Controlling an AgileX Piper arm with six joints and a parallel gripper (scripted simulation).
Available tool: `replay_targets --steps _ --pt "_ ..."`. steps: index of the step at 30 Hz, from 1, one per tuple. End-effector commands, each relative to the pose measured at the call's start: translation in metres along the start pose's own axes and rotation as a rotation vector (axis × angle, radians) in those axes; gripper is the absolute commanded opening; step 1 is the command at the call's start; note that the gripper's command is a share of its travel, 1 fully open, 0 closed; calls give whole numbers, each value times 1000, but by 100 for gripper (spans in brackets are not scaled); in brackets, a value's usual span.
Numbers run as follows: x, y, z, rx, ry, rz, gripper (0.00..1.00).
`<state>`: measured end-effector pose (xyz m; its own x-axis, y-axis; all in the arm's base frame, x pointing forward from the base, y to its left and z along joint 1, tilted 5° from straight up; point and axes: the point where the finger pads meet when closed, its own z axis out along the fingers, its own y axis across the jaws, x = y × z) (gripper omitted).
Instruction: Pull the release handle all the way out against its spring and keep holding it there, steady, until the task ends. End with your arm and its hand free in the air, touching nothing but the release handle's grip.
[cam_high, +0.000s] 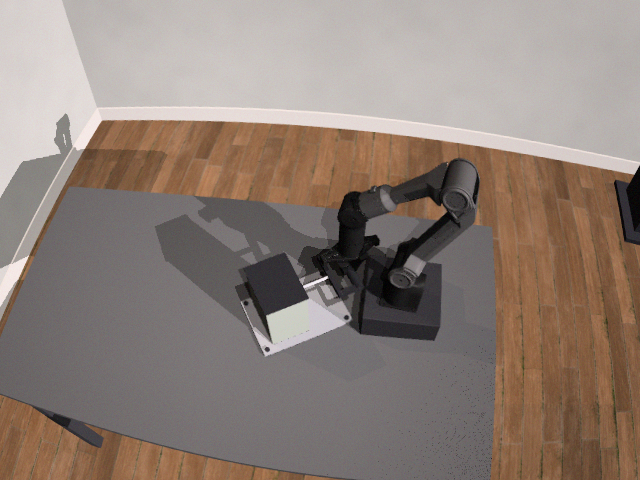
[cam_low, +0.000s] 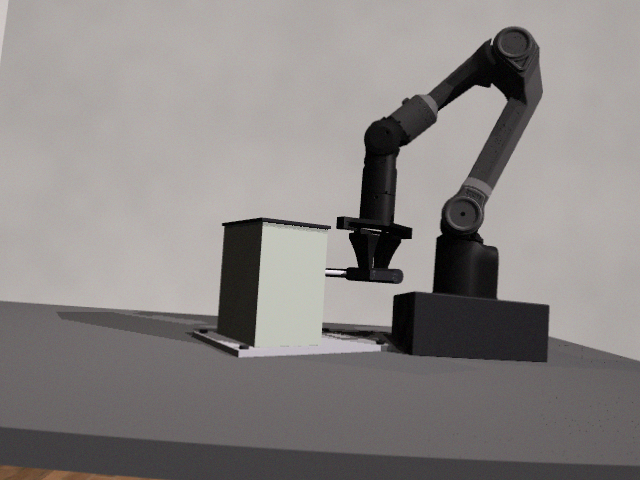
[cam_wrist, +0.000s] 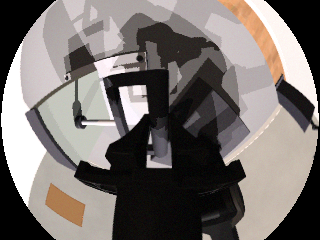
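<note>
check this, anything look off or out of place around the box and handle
Nothing stands out. The dark-topped pale box sits square on its white base plate, the silver rod runs straight out, and the tool is shut on the black handle grip.

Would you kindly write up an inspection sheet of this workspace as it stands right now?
Surface: grey table, carrying the fixture and the arm's base.
Job's things: a box housing with a dark top on a light base plate; a silver rod sticks out of its side to the dark release handle, which is clear of the housing.
Clutter: nothing seen.
Grippers: the gripper comes down from above, shut on the release handle's grip; it stands above the table.
Cables: nothing seen.
Surroundings: wooden floor, pale walls with white skirting, a dark object at the right edge.
</note>
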<state>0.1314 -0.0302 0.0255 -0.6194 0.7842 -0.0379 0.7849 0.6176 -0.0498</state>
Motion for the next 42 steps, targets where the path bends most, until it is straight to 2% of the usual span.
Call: replay_targets --steps 1,42 --pt "0 -8 0 27 1 -4 0" --pt "0 -16 0 27 1 -4 0"
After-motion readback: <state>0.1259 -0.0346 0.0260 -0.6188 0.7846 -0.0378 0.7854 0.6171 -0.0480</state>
